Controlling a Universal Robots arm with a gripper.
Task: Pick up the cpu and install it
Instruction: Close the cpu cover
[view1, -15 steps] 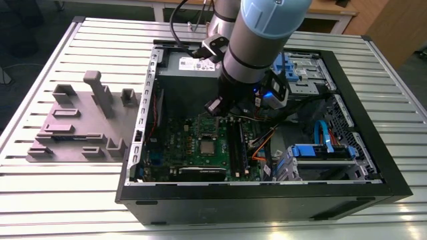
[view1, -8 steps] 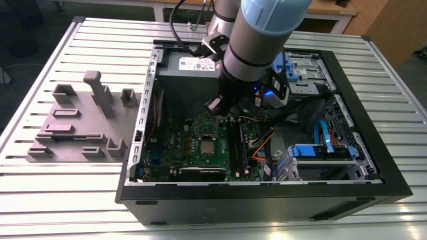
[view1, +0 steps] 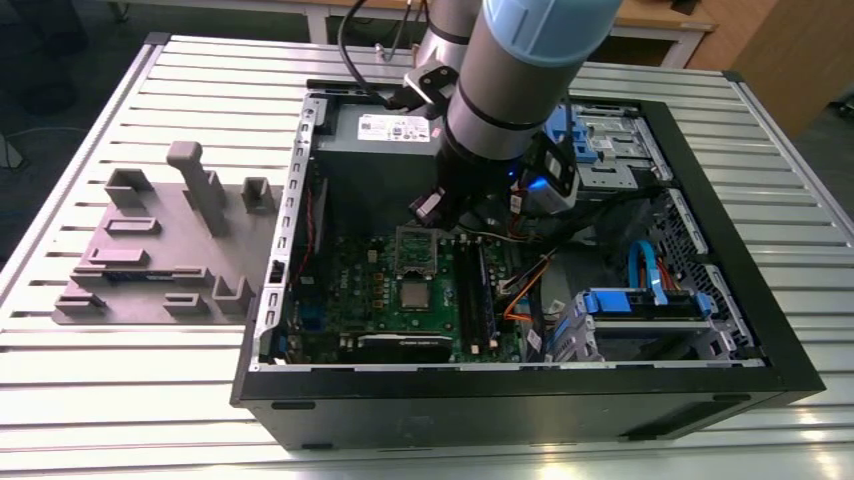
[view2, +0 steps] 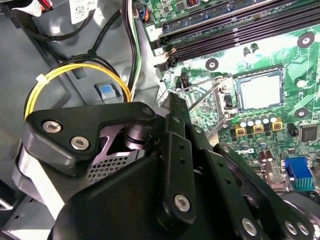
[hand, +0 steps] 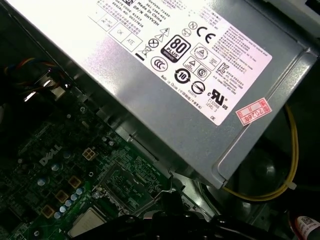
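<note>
On the exterior view's left, a grey fixture (view1: 154, 255) of plastic blocks sits on the slatted metal table (view1: 120, 395), just beside the open black computer case (view1: 534, 400). Inside the case, the green motherboard (view1: 387, 290) lies flat, and the cpu (view1: 418, 294) rests on it as a small silver square, seated in the board's socket area. Above it in that view stands the raised socket frame (view1: 418, 250), its load plate swung open. The arm (view1: 514, 75) comes down into the case from the far side, and its gripper (view1: 447, 212) hangs just past the open frame, close to the silver power supply (view1: 387, 130) (so the cpu lies on the near side of the frame, a little apart from the gripper, not touching it).

In the second wrist view the gripper (view2: 176, 107) fills the foreground as dark linkages, its fingers drawn together to a narrow tip with nothing between them. The cpu (view2: 260, 91) shows beyond that tip, bright in its socket, with the lever wires (view2: 205, 95) between the two. A yellow cable (view2: 65, 75) loops beside the gripper.

In the first wrist view the power supply (hand: 165, 85) stretches across, and the cpu (hand: 89, 222) peeks in near the gripper's dark tip (hand: 167, 200).
</note>
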